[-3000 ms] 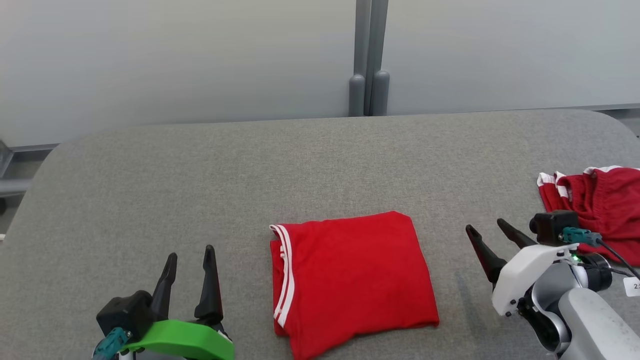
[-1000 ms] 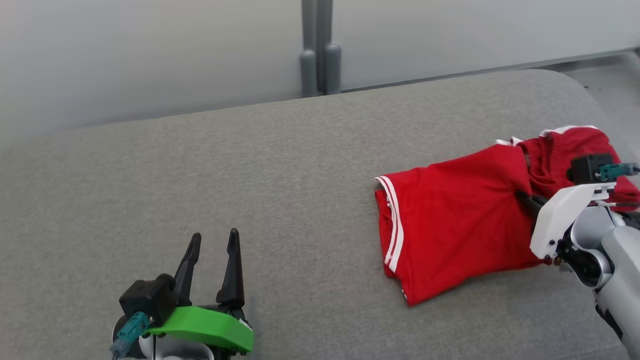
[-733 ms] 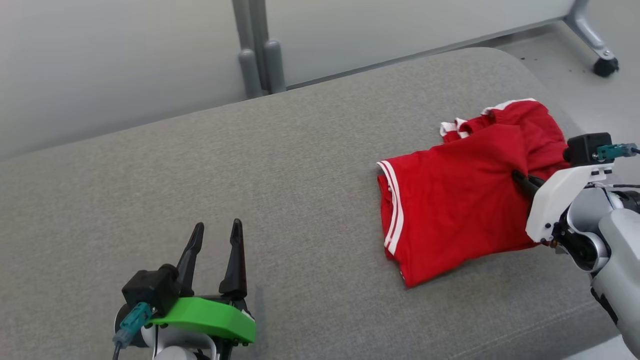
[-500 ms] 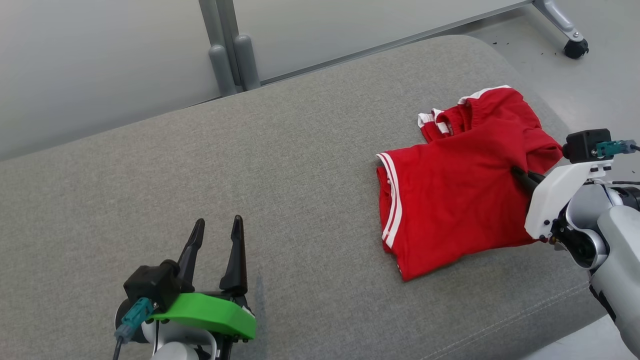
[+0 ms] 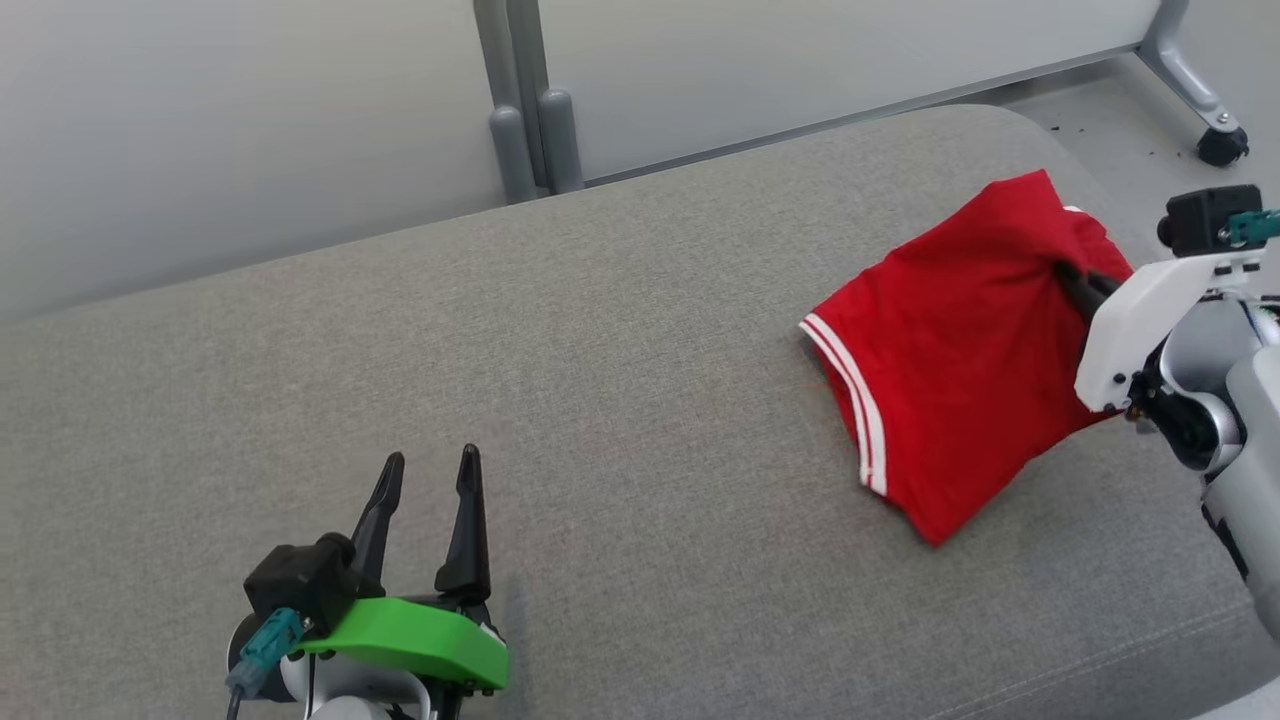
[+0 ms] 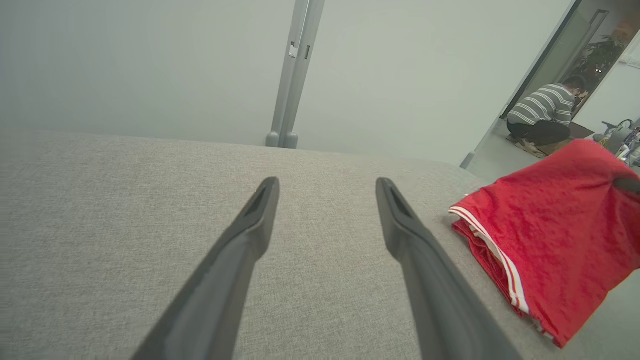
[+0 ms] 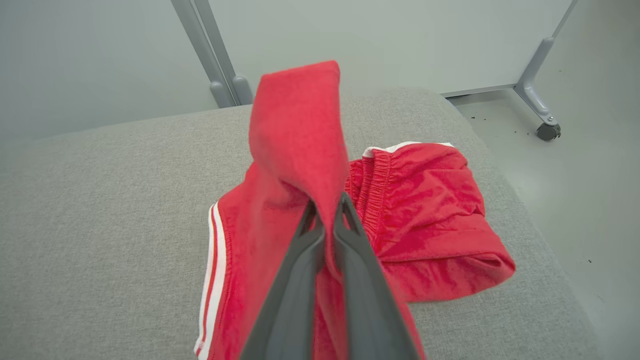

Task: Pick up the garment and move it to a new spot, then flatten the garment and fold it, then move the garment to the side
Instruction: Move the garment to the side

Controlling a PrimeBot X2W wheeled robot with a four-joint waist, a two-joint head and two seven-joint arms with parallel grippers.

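The garment [image 5: 950,350] is a folded red piece with white stripes along its left hem, at the right end of the grey padded surface [image 5: 600,350]. My right gripper [image 5: 1072,272] is shut on its right edge and holds that edge raised, so the cloth slopes down to the left. In the right wrist view the fingers [image 7: 300,260] pinch a fold of the garment [image 7: 300,135] that stands up above my right gripper [image 7: 326,212]. My left gripper [image 5: 430,455] stands open and empty at the lower left, far from the garment [image 6: 545,235]; the same open gripper [image 6: 326,182] shows in its own wrist view.
A second red garment [image 7: 430,215] with an elastic band and white trim lies crumpled under and behind the held one. The surface's rounded right end is close by, with floor and a castor leg [image 5: 1215,145] beyond. A grey post [image 5: 525,120] stands behind. A person [image 6: 547,112] crouches in a far doorway.
My right gripper has raised the garment's right edge and carried it to the right, over the second red garment. The head camera has also turned. The left gripper stays open.
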